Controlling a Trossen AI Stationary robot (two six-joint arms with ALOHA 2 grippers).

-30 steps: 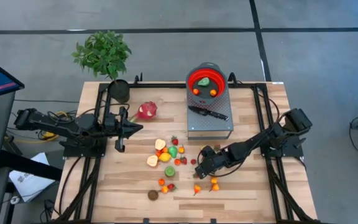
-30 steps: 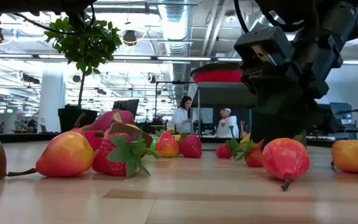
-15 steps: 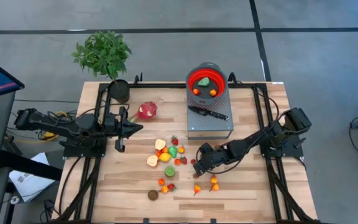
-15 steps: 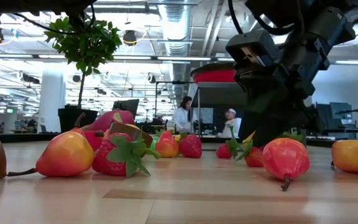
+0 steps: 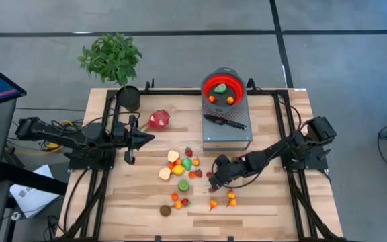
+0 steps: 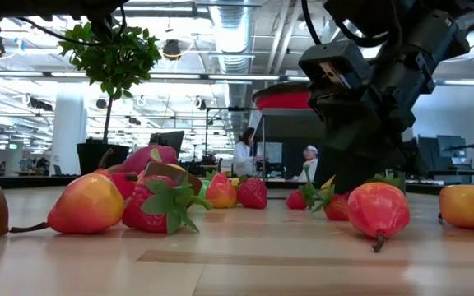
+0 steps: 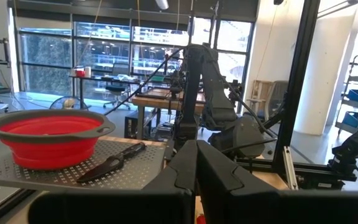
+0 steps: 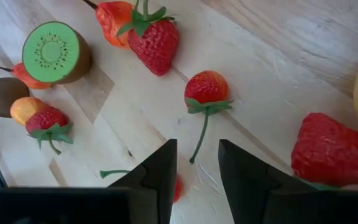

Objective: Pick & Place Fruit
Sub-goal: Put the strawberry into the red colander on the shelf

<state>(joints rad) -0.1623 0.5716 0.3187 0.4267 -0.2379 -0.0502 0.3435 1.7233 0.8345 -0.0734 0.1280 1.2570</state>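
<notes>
Small toy fruits (image 5: 182, 168) lie scattered on the wooden table's middle. My right gripper (image 5: 213, 176) hangs slanting down over the cluster's right edge, open. In the right wrist view its fingers (image 8: 196, 148) stand either side of bare wood, with a long-stemmed strawberry (image 8: 207, 87) just ahead. A small red fruit (image 8: 178, 186) peeks out beside one finger (image 8: 160, 171). The dragon fruit (image 5: 158, 119) lies at the far left. My left gripper (image 5: 132, 141) waits shut above the table's left side. My right gripper has one finger over the small red fruit (image 8: 178, 186), whose green stem (image 8: 114, 173) sticks out on the finger's other side. The finger hides most of the fruit, and I cannot tell whether it touches it.
A red bowl (image 5: 222, 89) holding a green and two orange fruits stands on a grey perforated stand (image 5: 228, 134) at the far middle, with a black-handled knife (image 5: 225, 122) beside it. A potted plant (image 5: 116, 60) stands at the far left corner. A brown kiwi (image 5: 165, 210) lies near the front.
My right gripper has swung a little toward the table's left edge, staying low over the fruit. Its finger gap looks the same. No fruit has moved.
</notes>
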